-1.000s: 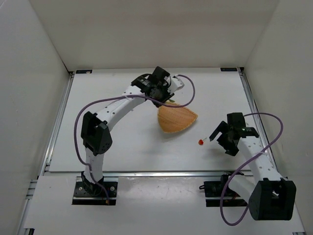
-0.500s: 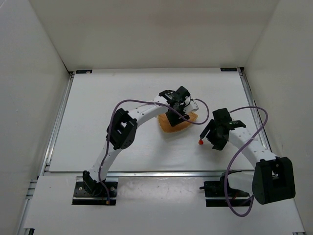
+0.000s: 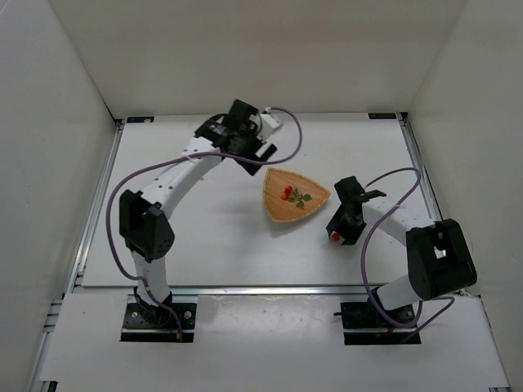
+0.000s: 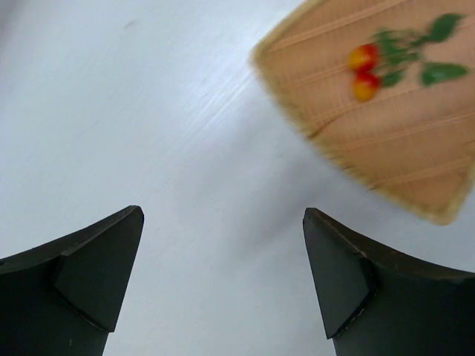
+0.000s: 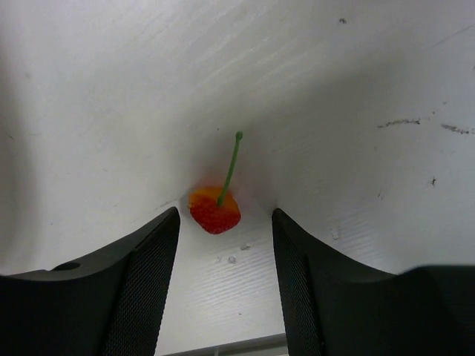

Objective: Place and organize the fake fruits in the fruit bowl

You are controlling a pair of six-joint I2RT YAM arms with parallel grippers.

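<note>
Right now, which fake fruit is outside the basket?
The single stemmed cherry, on the table within the open right gripper. The leafy pair lies inside the basket.

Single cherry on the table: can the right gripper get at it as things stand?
Probably yes. The right gripper is open and straddles the single cherry, which lies on the table with nothing blocking it.

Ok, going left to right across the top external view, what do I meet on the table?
Left arm's open tool → tan woven wicker basket, holding the red cherry cluster with green leaves → single red cherry with a thin stem, the right tool straddling it.
</note>
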